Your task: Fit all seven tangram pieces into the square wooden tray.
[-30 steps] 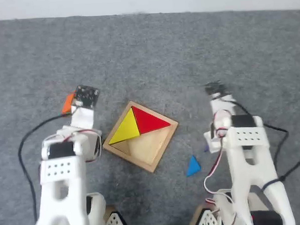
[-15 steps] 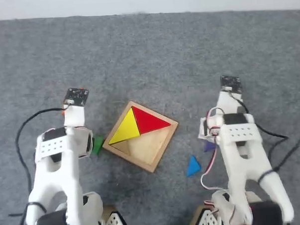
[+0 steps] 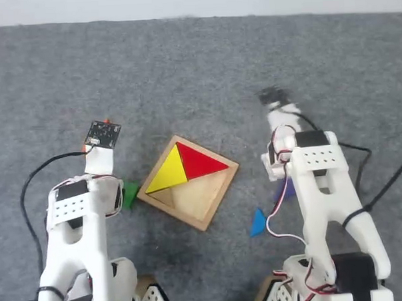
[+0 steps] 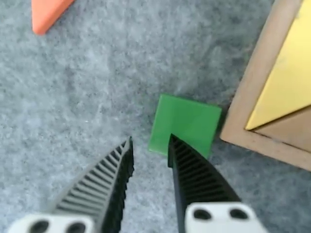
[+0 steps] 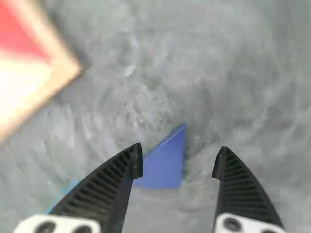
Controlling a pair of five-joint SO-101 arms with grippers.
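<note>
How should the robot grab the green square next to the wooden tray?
Come straight down from above, because the green square lies flat on the carpet. The left end effector, open beside it, should probably pinch the two straight sides that run toward the wooden tray. The side facing the rim looks too crowded for a finger.

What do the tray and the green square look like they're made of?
Tray: pale, bare-looking wood with a matte finish and faint grain on the rim. Green square: flat, evenly coloured and matte, probably painted wood, though plastic is possible.
</note>
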